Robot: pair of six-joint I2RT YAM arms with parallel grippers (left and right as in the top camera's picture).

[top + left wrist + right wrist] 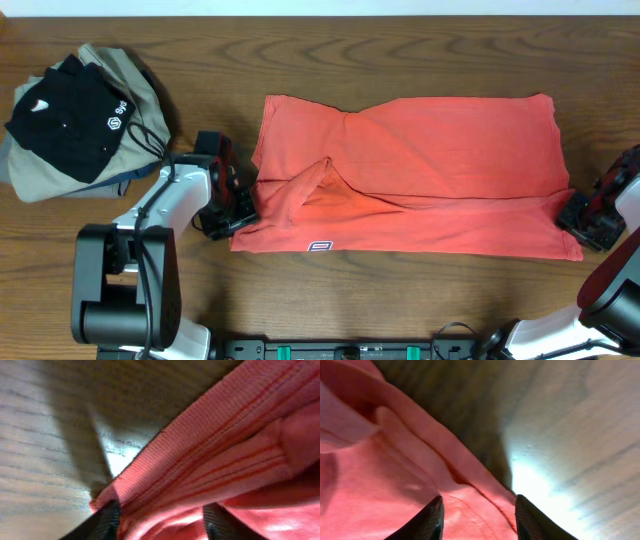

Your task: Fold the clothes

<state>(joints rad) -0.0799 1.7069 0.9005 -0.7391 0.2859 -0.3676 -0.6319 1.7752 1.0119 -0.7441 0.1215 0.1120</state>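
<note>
t-shirt (430, 170), coral-red soft cotton: spread flat, middle of brown wooden table (400, 300)
left gripper (234, 211): astride t-shirt's left edge; clamped or not, cannot tell
right gripper (584, 217): astride its near right corner; likewise cannot tell

Coral-red T-shirt (420, 170) lies mid-surface (400, 300), spread as a wide rectangle, long axis left-right. Mostly flat, with a raised crease ridge left of centre. Small hem label (320, 245) on the near edge, toward the left. No chest print showing.
</note>
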